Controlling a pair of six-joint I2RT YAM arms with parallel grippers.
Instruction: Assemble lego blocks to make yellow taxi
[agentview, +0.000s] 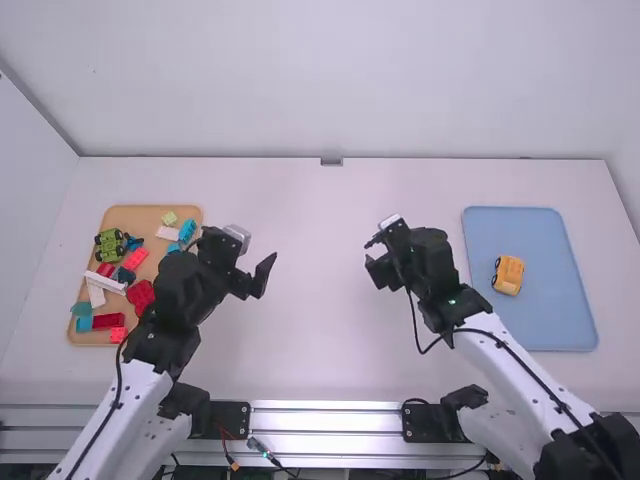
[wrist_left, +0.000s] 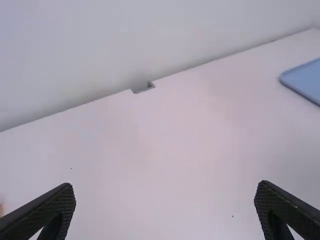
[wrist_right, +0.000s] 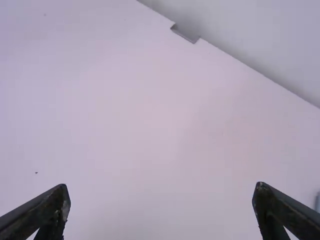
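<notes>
Note left gripper and right gripper, both spread wide and empty. Find yellow taxi, wheels fitted, on blue tray. Judge assembly apparently complete (roof detail unclear). Leave loose blocks on tan tray; expect no further step.

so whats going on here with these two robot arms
Neither arm is handling anything: the left pincer and right pincer are both open and empty over the white table. A small yellow toy car, apparently the taxi, sits on the blue tray at the right. Loose blocks and a green vehicle lie on the tan tray at the left.
</notes>
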